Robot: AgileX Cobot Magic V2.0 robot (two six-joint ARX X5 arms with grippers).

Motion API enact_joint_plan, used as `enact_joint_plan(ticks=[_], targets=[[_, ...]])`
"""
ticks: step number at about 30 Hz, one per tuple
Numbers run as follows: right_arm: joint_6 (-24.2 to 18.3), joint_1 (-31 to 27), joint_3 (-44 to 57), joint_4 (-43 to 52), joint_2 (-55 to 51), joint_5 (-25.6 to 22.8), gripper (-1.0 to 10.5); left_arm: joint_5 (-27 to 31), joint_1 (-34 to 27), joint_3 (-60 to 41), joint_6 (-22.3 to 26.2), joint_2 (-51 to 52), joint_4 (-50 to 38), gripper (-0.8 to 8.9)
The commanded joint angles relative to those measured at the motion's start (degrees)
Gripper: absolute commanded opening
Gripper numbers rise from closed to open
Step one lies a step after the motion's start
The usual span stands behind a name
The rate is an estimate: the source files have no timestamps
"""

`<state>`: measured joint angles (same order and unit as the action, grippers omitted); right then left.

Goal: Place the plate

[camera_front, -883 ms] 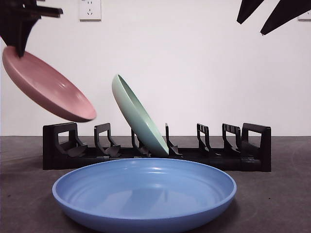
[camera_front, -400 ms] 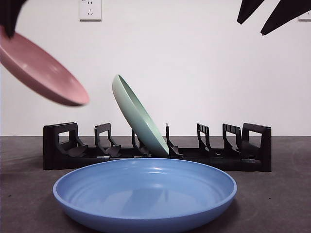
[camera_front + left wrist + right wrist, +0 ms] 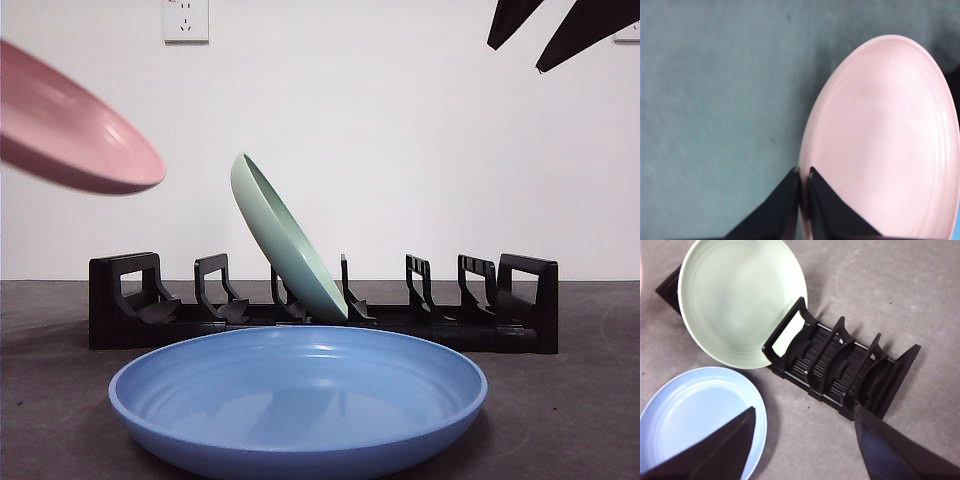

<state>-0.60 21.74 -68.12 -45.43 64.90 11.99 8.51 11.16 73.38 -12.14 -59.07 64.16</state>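
A pink plate (image 3: 70, 125) hangs tilted in the air at the upper left of the front view, above and left of the black dish rack (image 3: 320, 305). My left gripper (image 3: 804, 172) is shut on the pink plate's (image 3: 880, 145) rim. A green plate (image 3: 285, 240) leans in a middle slot of the rack; it also shows in the right wrist view (image 3: 740, 295). A blue plate (image 3: 298, 395) lies flat on the table in front of the rack. My right gripper (image 3: 805, 415) is open and empty, high above the rack (image 3: 840, 370) and the blue plate (image 3: 700, 410).
The dark grey table (image 3: 570, 420) runs to a white wall with a power socket (image 3: 185, 18). The right arm's black jaw tips (image 3: 560, 25) show at the top right corner of the front view.
The pink plate has risen and moved left, partly leaving the front view. The left gripper's dark body is no longer seen there. The green plate, blue plate and right arm have not moved.
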Motion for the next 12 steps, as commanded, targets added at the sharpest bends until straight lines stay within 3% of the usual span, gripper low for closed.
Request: enact_joint_plan(ticks=[1,12], targets=[[0.0,0.2,-0.6,0.3,0.4,0.0,3.1,-2.8,0.1,-4.4,-6.6,7.4,-1.5,0.15],[-0.1,0.2,-0.6,0.3,0.4,0.1,3.1,-15.3,0.9,-20.3,-24.0,25.2,-0.4,0.15]])
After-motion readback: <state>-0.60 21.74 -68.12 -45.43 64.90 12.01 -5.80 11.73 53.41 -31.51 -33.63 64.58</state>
